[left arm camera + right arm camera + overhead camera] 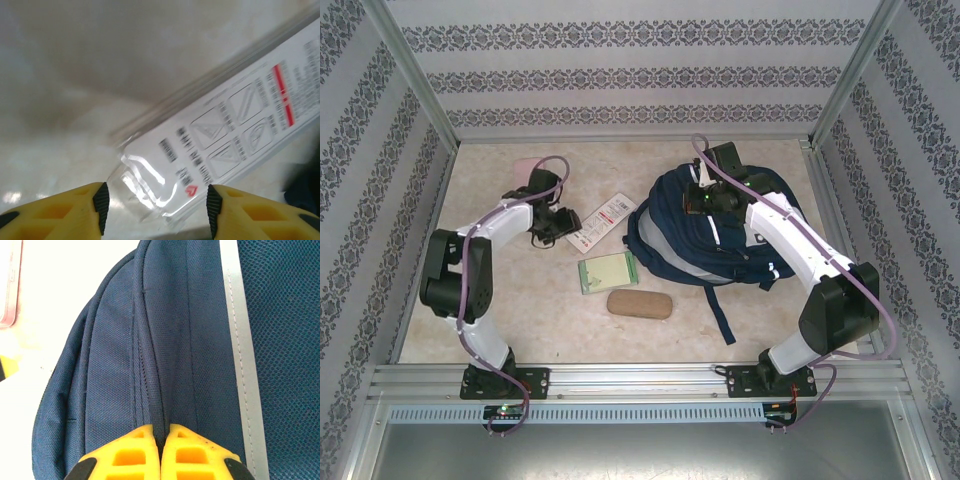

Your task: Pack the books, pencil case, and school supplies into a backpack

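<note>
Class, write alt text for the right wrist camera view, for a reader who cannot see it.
The right hand pinches a raised seam of the navy backpack between its yellow fingers. A white stripe runs down the fabric on the right.

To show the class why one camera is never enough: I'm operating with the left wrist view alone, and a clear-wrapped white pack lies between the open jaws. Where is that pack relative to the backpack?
Observer: In the top view, the white pack lies on the table just left of the backpack.
Operator: What is the right arm doing?
Observer: In the right wrist view, its jaws are shut on a ridge of the backpack's navy fabric.
Operator: What else lies on the table?
Observer: A pale green notebook and a tan pencil case, nearer the arm bases than the pack.
</note>
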`<state>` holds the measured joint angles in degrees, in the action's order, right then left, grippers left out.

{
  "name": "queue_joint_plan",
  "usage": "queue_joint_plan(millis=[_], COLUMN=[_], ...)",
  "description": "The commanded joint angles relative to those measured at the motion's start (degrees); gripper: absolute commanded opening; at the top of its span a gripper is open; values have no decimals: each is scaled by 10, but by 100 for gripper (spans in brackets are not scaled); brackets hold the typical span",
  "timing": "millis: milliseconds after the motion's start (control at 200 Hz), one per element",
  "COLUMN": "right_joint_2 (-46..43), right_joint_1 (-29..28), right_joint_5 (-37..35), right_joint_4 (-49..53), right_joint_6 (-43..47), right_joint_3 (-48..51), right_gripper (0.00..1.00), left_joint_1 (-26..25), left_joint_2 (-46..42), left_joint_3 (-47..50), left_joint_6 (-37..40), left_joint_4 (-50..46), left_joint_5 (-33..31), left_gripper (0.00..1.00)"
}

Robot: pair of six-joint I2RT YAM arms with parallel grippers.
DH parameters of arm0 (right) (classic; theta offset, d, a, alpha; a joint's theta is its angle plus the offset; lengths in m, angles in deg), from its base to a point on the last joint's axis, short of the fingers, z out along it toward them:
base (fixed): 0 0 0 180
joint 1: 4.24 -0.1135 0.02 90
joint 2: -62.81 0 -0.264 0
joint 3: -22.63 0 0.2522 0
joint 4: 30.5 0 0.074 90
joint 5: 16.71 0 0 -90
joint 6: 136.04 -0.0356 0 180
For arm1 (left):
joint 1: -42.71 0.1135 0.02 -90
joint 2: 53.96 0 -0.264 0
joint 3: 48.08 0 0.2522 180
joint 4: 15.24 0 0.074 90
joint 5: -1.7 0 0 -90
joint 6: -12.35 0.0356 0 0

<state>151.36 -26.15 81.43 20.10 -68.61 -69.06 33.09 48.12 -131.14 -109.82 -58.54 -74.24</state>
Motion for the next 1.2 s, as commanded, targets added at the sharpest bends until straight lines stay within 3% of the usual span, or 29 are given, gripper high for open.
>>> queue_joint_plan(millis=[0, 235, 325, 549, 844, 1049, 1199], right_joint_2=[-12, 15, 17, 15, 110, 220, 282], right_joint_1=[-13, -21, -28, -57, -129, -184, -190], right_joint_5=[20, 16, -9, -59, 12, 42, 29], right_joint_4=[-26, -4, 7, 13, -35, -63, -70], right_joint_6=[2, 13, 15, 19, -35, -96, -157], right_joint_3=[-6, -11, -9, -22, -82, -141, -166], right_gripper=[4, 7, 26, 37, 34, 35, 37], left_joint_1=[2, 3, 3, 3, 3, -4, -19], left_joint_2=[36, 142, 161, 121, 38, -32, -75], left_joint_3=[-55, -167, -171, -57, 108, 193, 204], left_joint_6=[61, 100, 95, 45, -44, -126, -135], left_joint_4=[-5, -37, -43, 6, 63, 130, 133], left_joint_5=[16, 17, 21, 32, 7, 41, 57], left_gripper=[59, 58, 57, 49, 32, 31, 32])
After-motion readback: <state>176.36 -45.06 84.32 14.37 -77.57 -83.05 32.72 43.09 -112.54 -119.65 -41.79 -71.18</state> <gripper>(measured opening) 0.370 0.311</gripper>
